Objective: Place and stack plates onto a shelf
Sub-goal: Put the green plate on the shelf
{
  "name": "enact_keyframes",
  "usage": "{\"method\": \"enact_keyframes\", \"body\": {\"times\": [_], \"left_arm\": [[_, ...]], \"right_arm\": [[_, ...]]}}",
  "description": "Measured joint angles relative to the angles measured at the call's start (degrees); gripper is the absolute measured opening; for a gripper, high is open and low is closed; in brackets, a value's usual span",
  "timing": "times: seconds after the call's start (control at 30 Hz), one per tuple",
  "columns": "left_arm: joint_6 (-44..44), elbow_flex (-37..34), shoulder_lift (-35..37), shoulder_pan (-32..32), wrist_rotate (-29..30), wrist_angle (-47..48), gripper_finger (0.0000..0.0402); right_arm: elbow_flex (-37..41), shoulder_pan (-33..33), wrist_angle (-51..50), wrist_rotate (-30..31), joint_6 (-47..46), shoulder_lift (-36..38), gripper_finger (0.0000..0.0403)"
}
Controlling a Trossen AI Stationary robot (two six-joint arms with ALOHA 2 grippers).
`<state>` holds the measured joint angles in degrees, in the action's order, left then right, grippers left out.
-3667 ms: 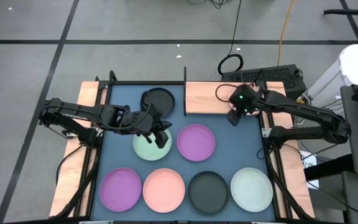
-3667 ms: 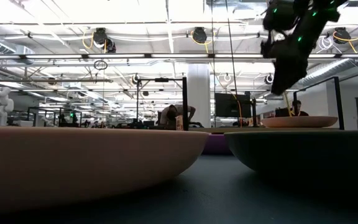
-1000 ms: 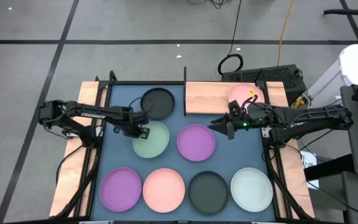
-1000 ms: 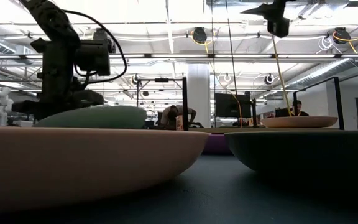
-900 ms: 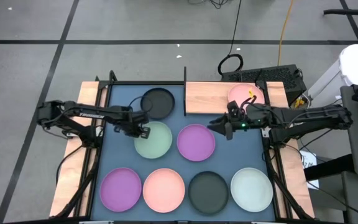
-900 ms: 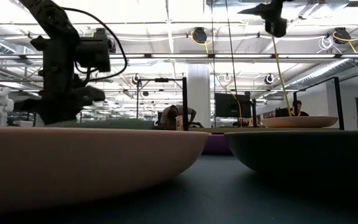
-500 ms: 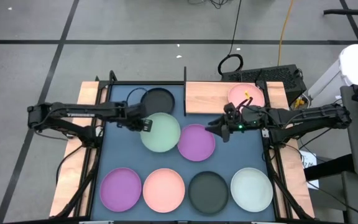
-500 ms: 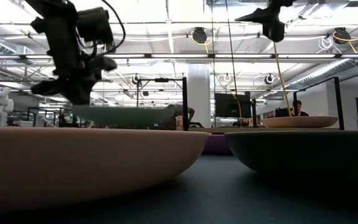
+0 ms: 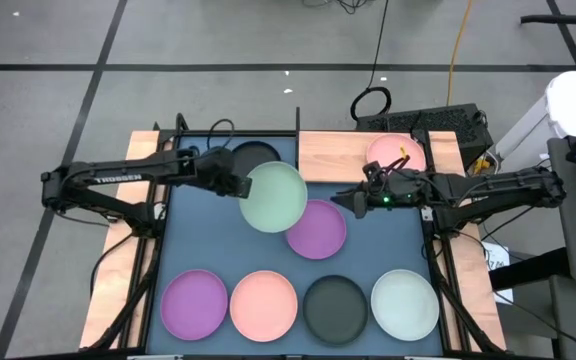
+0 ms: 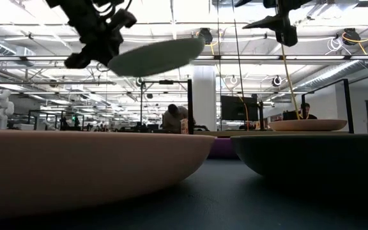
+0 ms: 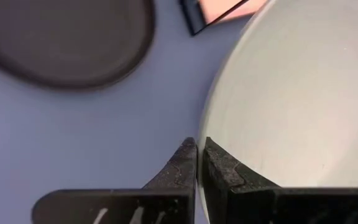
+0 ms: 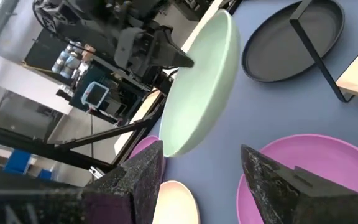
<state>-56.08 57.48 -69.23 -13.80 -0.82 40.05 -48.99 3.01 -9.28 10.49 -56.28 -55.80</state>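
Progress: 1 pink plate [image 9: 396,152] is set on the shelf [image 9: 333,155], upper right. 1 mint plate [image 9: 274,197] is carried clamped in the left gripper [image 9: 238,187]; right gripper [image 9: 352,199] jaws apart. 6 plates remain.

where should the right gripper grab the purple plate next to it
Judging by its pose, at the rim: the purple plate lies flat on the mat, so only its raised edge offers a pinch. The open right gripper hovers by the plate's shelf-side edge, so coming down there, one finger inside and one outside, looks most direct.
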Motion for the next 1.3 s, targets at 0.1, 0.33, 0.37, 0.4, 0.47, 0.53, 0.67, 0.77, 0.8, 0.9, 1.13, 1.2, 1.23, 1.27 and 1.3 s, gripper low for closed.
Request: {"method": "enact_keyframes", "body": {"times": [0.1,0.33,0.37,0.4,0.47,0.53,0.67,0.77,0.8,0.9,1.13,1.2,1.23,1.27,1.3], "left_arm": [[0.33,2.50,0.00,0.00,0.06,0.05,0.0008],[0.05,7.82,0.00,-0.03,3.96,0.09,0.0008],[0.05,8.50,0.00,-0.15,4.44,0.12,0.0008],[0.04,9.19,-0.12,-0.34,4.64,0.07,0.0008],[0.01,10.63,-0.79,-0.60,4.81,-0.04,0.0008],[0.28,11.78,-1.72,-1.02,4.87,0.58,0.0008],[1.42,13.76,-4.69,-1.18,4.87,0.52,0.0008],[2.33,15.25,-7.39,-1.01,4.89,0.96,0.0008],[2.41,15.86,-8.27,-0.73,5.19,1.20,0.0008],[2.70,18.23,-10.79,0.37,8.42,2.60,0.0008],[5.58,25.45,-15.46,2.58,18.23,3.43,0.0008],[6.13,27.12,-16.59,2.99,20.36,3.37,0.0008],[6.15,27.71,-17.05,3.08,21.36,3.43,0.0008],[6.24,28.19,-17.45,3.19,22.36,3.67,0.0008],[6.28,28.52,-17.86,3.37,23.61,3.85,0.0008]], "right_arm": [[0.00,0.00,0.11,0.01,0.01,0.43,0.0199],[0.00,0.00,1.13,0.74,-0.17,1.86,0.0199],[0.00,0.00,1.28,1.62,-1.04,1.99,0.0199],[0.00,0.00,0.96,2.19,-2.79,2.23,0.0199],[0.00,-0.02,-0.44,3.03,-7.06,2.55,0.0199],[0.00,-0.04,-0.86,3.10,-9.73,2.55,0.0199],[0.00,0.00,-1.36,3.09,-13.08,2.55,0.0199],[0.00,-0.02,-2.18,4.79,-14.60,2.53,0.0199],[0.00,-0.02,-2.23,5.49,-15.01,2.53,0.0199],[0.00,-0.04,-2.17,6.35,-15.09,2.55,0.0199],[0.00,-0.06,-3.67,11.45,-13.40,2.53,0.0198],[0.00,-0.07,-4.33,13.09,-12.65,2.53,0.0196],[0.00,-0.07,-4.34,13.81,-11.91,2.53,0.0193],[0.00,-0.07,-4.26,14.50,-10.97,2.53,0.0190],[0.00,-0.07,-4.24,15.10,-10.22,2.53,0.0186]]}}
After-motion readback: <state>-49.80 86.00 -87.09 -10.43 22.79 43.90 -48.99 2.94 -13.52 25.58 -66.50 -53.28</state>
